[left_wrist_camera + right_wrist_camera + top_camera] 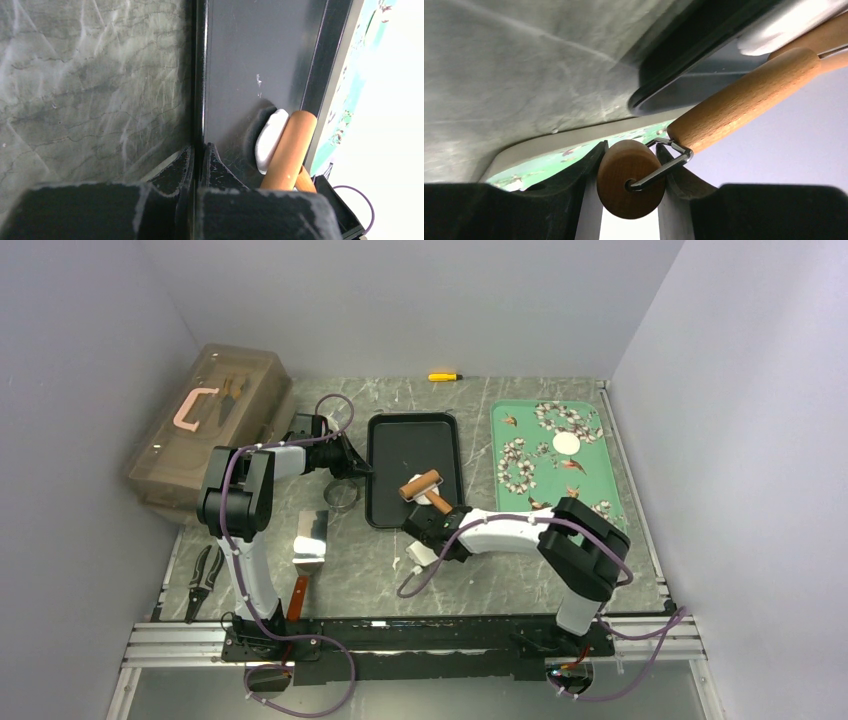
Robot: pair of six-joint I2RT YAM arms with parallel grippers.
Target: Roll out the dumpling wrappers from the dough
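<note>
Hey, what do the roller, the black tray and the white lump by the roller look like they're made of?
The roller looks like pale brown wood with visible grain and no obvious varnish, on a bent metal wire frame. The black tray is probably coated metal: smooth, slightly glossy, scuffed. The white lump is likely dough: matte, soft-edged, flattened.

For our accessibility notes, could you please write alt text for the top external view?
The right gripper holds a wooden roller on a lump of white dough in a black tray, while the left gripper pinches the tray's left rim. A green floral tray to the right carries one round dumpling wrapper.
</note>
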